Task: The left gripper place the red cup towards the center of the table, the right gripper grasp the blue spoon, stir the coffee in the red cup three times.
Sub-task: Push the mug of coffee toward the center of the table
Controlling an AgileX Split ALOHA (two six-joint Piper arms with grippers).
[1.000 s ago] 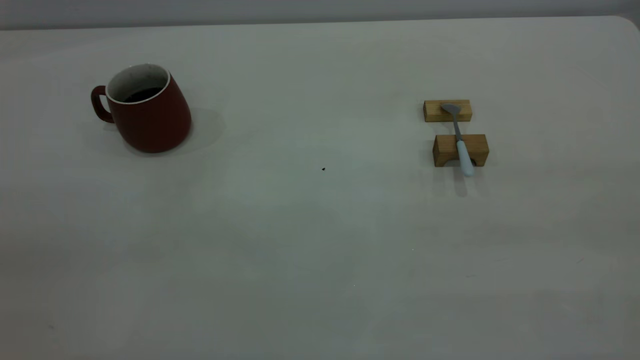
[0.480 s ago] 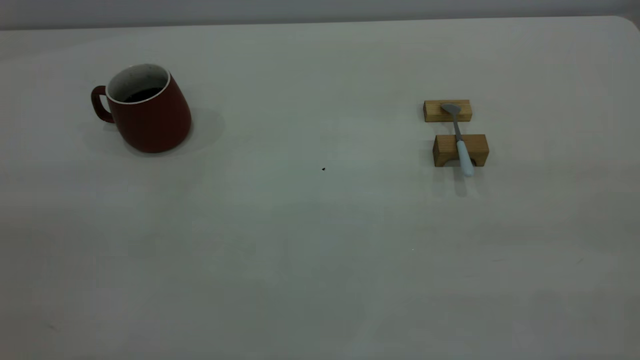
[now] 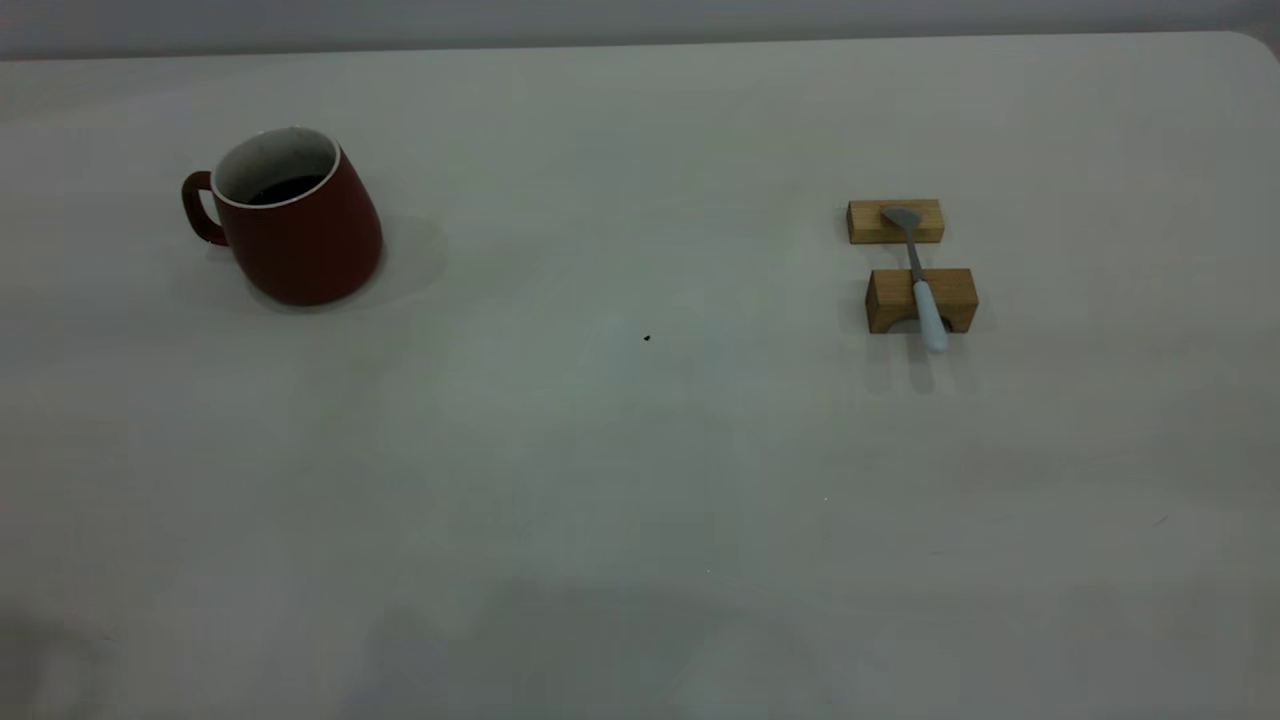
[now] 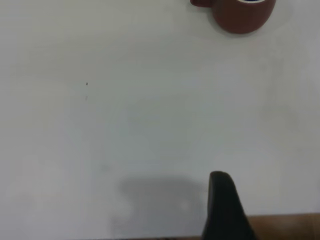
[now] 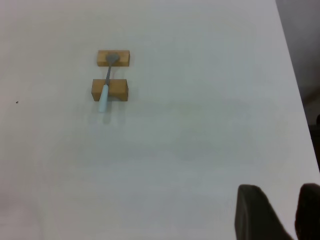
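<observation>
Blocks carry the blue spoon, well apart from the red cup.

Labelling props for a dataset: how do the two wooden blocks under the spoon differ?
The far block is flat and solid and carries the blue spoon bowl; the near block is taller, has an arched cut-out underneath and carries the handle. Both are tan wood, lying parallel on the table.
</observation>
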